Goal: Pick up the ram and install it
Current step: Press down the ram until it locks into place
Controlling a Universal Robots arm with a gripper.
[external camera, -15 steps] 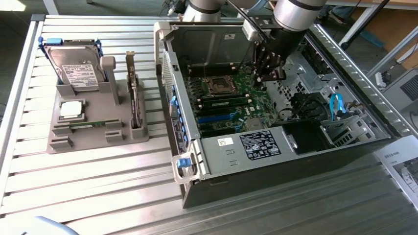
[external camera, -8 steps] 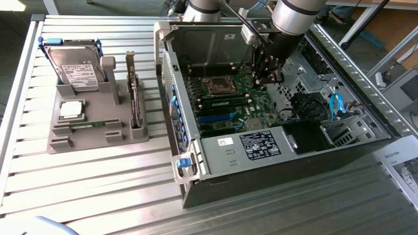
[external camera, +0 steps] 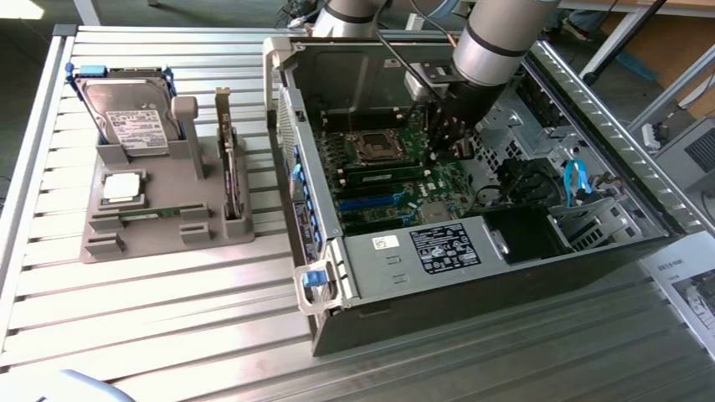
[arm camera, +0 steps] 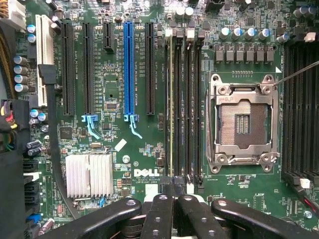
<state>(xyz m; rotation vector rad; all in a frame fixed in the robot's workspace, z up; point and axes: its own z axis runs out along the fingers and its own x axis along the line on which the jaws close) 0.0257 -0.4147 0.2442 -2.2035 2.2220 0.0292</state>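
Observation:
The ram [arm camera: 171,99] is a slim green stick standing on edge in the outermost of the black memory slots [arm camera: 185,99], beside the processor socket [arm camera: 242,122]. My gripper [arm camera: 173,188] is shut, its two black fingertips pressed together right over one end of that stick; I cannot tell whether they touch it. In the exterior view the gripper [external camera: 447,138] reaches down into the open computer case [external camera: 324,251] above the motherboard, with the ram [external camera: 386,174] lying just below the socket [external camera: 374,146]. Another thin green stick [external camera: 146,213] rests in the grey tray [external camera: 100,247].
The grey tray at the exterior view's left also carries a hard drive [external camera: 134,117], a silver processor chip [external camera: 120,186] and an upright expansion card [external camera: 229,167]. Inside the case are the power supply [external camera: 447,247], black and blue cables [external camera: 575,180], a heatsink [arm camera: 89,174] and a blue slot [arm camera: 128,69].

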